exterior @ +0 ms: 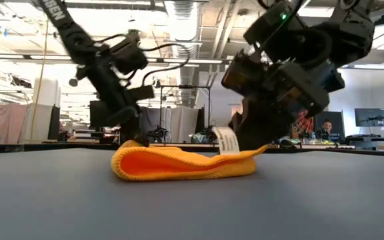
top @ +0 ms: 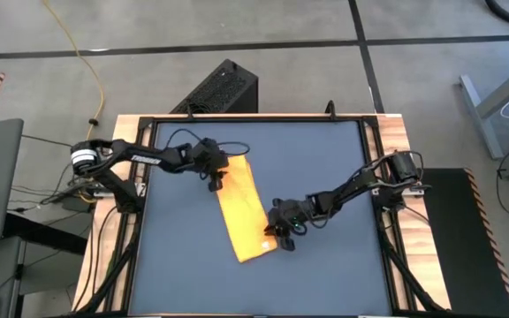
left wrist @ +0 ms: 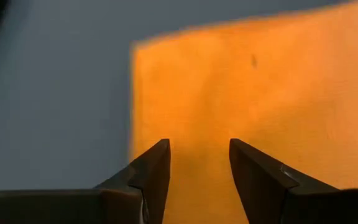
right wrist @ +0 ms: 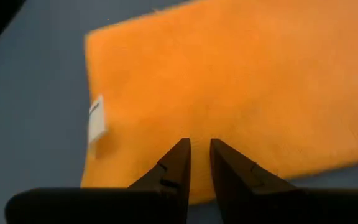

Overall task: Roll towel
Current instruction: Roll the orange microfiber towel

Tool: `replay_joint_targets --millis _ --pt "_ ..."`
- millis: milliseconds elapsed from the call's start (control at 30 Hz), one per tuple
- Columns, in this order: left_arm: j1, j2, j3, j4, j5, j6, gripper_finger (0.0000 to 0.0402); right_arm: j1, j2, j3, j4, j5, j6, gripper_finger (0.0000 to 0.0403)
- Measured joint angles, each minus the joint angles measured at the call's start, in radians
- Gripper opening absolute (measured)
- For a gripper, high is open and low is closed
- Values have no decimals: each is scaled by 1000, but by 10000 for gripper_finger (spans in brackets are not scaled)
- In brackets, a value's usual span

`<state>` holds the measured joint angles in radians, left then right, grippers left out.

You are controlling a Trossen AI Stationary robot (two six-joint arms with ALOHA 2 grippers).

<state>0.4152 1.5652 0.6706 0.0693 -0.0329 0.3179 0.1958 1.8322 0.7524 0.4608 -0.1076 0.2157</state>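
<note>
Dark blue bench fills the foreground of the low view, and on it the towel lies folded into a long yellow strip near the middle, running slantwise between the two arms. Its white tag sticks up near the end closer to the right arm.

At the far end of the strip, the left gripper sits low over the cloth with its fingers well apart, straddling the fabric but pinching nothing that can be seen. Over the near end, by the long edge, the right gripper hangs with its fingers only a narrow gap apart; whether any cloth sits between them is not clear.

Rolling itself does not look begun: the strip lies flat, with only a soft fold along one side. My reading is that both arms are lining up on the ends. Next, one short edge needs pinching and turning over onto the strip, while the other end stays anchored.
</note>
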Motion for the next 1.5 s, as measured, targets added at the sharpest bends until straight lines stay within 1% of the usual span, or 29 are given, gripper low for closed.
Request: replay_joint_targets --millis 100,200,300,333,433,500,533,633,733,833,933,1033,1133,1267,1367,1433,1500 --pt "-1 -6 95 -158 46 29 155 -9 -6 31 4 17 -53 90" --pt "-17 -8 135 -193 138 -20 155 -41 -14 65 4 52 -134 90" --pt "-52 -7 107 -155 289 -110 155 -97 -18 93 1 67 -186 90" --pt "-73 -7 84 -128 317 -140 155 -122 -19 98 6 67 -196 89" --pt "-157 -7 5 -5 334 -232 155 -209 -20 96 3 63 -221 80" --pt "-219 -7 -30 101 330 -300 155 -269 -20 91 -1 63 -232 72" --pt "-252 -7 -42 159 311 -327 155 -298 -19 90 0 63 -241 67" --pt "-358 -7 -69 269 205 -367 155 -376 -13 92 5 59 -266 58" --pt "-442 -7 -71 290 128 -392 155 -421 -12 91 2 58 -277 54" --pt "-496 -1 -71 279 85 -441 155 -432 -12 92 4 52 -301 54" --pt "-534 11 -71 281 56 -470 155 -433 -12 91 9 48 -329 54" --pt "-556 43 -69 298 19 -480 155 -434 -12 91 54 48 -331 54" --pt "-571 87 -70 297 13 -528 155 -440 -11 95 110 39 -350 54" --pt "-603 133 -68 295 18 -563 155 -459 -11 107 90 20 -336 48" --pt "-628 137 -69 289 16 -563 155 -462 -11 107 98 -1 -321 34" --pt "-639 130 -69 282 15 -563 155 -451 23 112 151 -15 -316 22" --pt "-641 120 -69 279 18 -563 155 -442 73 114 224 -54 -306 15"
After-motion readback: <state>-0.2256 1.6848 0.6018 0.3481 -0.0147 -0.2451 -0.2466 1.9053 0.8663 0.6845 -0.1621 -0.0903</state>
